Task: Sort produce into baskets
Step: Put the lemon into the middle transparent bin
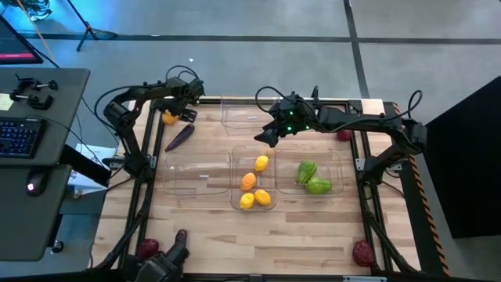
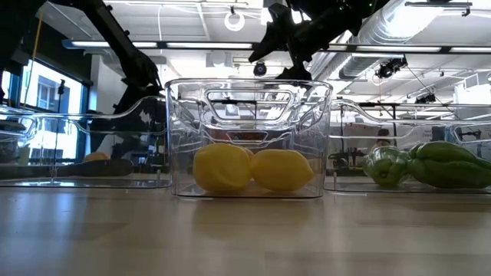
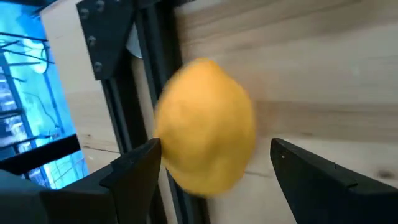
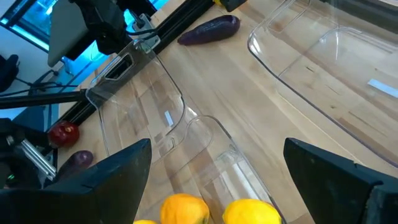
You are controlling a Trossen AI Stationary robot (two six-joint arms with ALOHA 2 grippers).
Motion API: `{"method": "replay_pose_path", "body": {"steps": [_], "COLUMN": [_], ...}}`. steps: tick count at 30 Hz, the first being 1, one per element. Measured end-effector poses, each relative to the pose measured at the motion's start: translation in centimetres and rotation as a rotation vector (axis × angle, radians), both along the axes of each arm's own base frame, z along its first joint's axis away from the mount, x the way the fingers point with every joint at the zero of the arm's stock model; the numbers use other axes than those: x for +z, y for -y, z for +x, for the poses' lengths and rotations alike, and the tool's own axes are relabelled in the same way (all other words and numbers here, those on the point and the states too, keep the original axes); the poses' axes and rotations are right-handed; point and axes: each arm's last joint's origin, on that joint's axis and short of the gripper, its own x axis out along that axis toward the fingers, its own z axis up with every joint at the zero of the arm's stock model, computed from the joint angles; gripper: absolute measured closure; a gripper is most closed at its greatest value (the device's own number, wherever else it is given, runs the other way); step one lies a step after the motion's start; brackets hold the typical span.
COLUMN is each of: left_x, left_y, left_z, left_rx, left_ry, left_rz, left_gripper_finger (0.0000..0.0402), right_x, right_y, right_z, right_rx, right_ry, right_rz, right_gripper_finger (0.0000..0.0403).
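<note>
The bench (image 1: 211,235) is a pale slatted wood top in a dark metal frame, carrying four clear, round-cornered plastic bins. The far bin (image 1: 246,113) and the left bin (image 1: 196,174) hold nothing visible. The middle bin (image 1: 254,178) holds lemons (image 1: 261,163) and an orange piece (image 1: 248,181), smooth and oval; the right bin (image 1: 319,174) holds two ridged green vegetables (image 1: 311,177). So the sorting appears to go by kind, one bin each.

Loose produce lies at the edges: a long dark purple eggplant (image 1: 180,137) on the far left of the bench, another eggplant (image 1: 181,236) and a dark red round piece (image 1: 149,247) at the near left corner, a second red one (image 1: 362,252) near right, and a third (image 1: 344,135) by the far right rail.

The left end effector (image 1: 182,108) hovers at the far left corner with its fingers spread wide around a yellow lemon (image 3: 205,127), not clenched on it; the lemon sits against the frame rail, probably the next pick. The right end effector (image 1: 268,135) hangs released above the far end of the middle bin, holding nothing.
</note>
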Motion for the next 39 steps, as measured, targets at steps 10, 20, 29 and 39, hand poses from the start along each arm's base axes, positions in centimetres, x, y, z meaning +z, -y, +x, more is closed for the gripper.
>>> {"method": "replay_pose_path", "body": {"steps": [10, 20, 29, 39], "left_x": [-2.1, -0.6, 6.9, 16.3], "left_y": [0.3, 0.8, 2.5, 11.1], "left_z": [0.8, 1.6, 0.1, 0.6], "left_rx": [-0.012, -0.090, -0.086, -0.297], "left_ry": [-0.011, 0.037, 0.194, 0.619], "left_rz": [-0.109, -0.066, 0.168, 0.446], "left_gripper_finger": [0.0115, 0.0186, 0.0211, 0.0191], "right_x": [-0.2, -0.3, -0.2, -0.1], "right_y": [-0.1, 0.1, 0.2, 0.8], "right_z": [0.0, -0.2, -0.1, -0.2], "right_rx": [0.016, -0.051, -0.075, -0.294], "right_ry": [-0.018, -0.045, -0.044, -0.048], "right_rz": [-0.018, -0.060, -0.069, -0.124], "right_gripper_finger": [0.0047, 0.0047, 0.0047, 0.0047]}}
